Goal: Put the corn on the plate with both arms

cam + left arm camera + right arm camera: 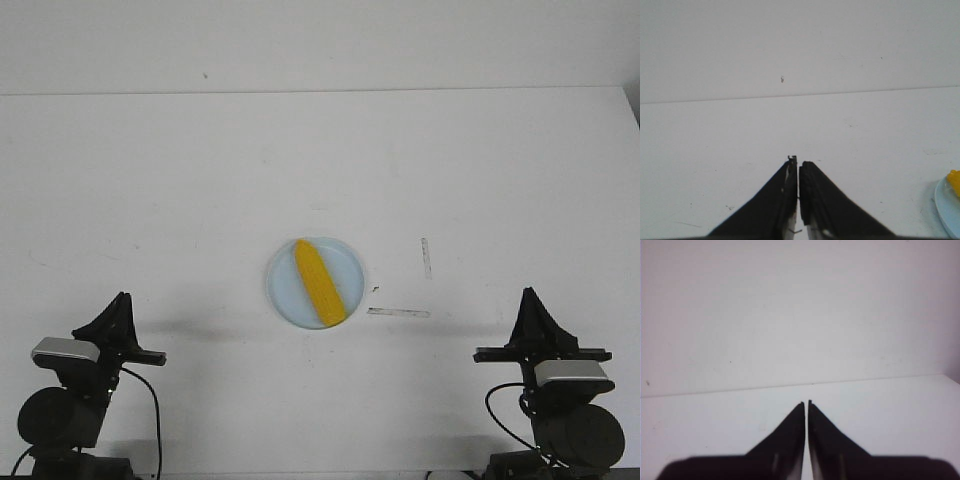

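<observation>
While the corn (319, 283) lies diagonally across the plate (284, 292), tapered end pointing away from me, both my grippers sit pulled back at the near edge of the white table (200, 180), holding nothing. My left gripper (122, 298) has its fingers (812, 200) pressed together with only a hairline slit between them; the plate is well apart from those tips, ahead and off to their right, and my left wrist view catches just a sliver of its pale blue rim (946, 207) and a yellow scrap of corn (954, 181). My right gripper (527, 293) is likewise pinched narrow, its fingers (827, 445) nearly touching, the plate well away ahead and to their left. Two tape strips (398, 312) lie between that gripper and the plate.
</observation>
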Motion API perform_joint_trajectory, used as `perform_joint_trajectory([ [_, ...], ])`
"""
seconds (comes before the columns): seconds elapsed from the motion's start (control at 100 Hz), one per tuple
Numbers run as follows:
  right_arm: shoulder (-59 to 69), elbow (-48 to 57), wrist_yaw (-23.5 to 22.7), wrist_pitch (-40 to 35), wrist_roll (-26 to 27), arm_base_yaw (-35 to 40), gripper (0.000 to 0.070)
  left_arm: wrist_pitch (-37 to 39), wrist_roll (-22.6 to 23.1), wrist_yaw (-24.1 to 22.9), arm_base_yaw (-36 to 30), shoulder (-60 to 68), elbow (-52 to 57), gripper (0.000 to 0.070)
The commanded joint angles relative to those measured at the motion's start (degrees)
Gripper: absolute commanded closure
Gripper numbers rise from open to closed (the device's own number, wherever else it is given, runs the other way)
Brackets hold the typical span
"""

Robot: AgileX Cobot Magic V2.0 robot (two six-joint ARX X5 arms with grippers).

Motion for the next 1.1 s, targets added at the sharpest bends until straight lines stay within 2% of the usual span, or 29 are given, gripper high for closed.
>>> perform_joint_trajectory([
  [0.0,-0.13,0.24,0.02,0.79,0.09,0.09,0.0691,-0.42,0.76,-0.15,0.07,-1.44,0.33,0.0699],
  [0.09,-0.13,0.24,0.02,0.79,0.09,0.09,0.0691,-0.59,0.22,-1.77,0.07,-3.08,0.28,0.0699],
  [0.19,-0.13,0.24,0.04,0.79,0.09,0.09,0.0691,-0.48,-4.83,-4.11,0.07,-4.98,0.04,0.07],
  [0.29,-0.13,0.24,0.02,0.79,0.09,0.09,0.0691,-0.46,-4.55,-6.6,0.07,-6.78,-1.42,0.07],
  [0.66,-0.13,0.24,0.02,0.79,0.09,0.09,0.0691,1.38,-4.72,-6.62,1.38,-12.83,-13.88,0.07],
  [0.79,-0.13,0.24,0.02,0.81,0.09,0.09,0.0691,5.81,-4.81,-6.23,1.92,-12.83,-18.01,0.0699],
  [1.09,-0.13,0.26,0.02,0.81,0.09,0.09,0.0691,4.35,-5.16,-5.95,1.92,-12.83,-17.81,0.0699],
])
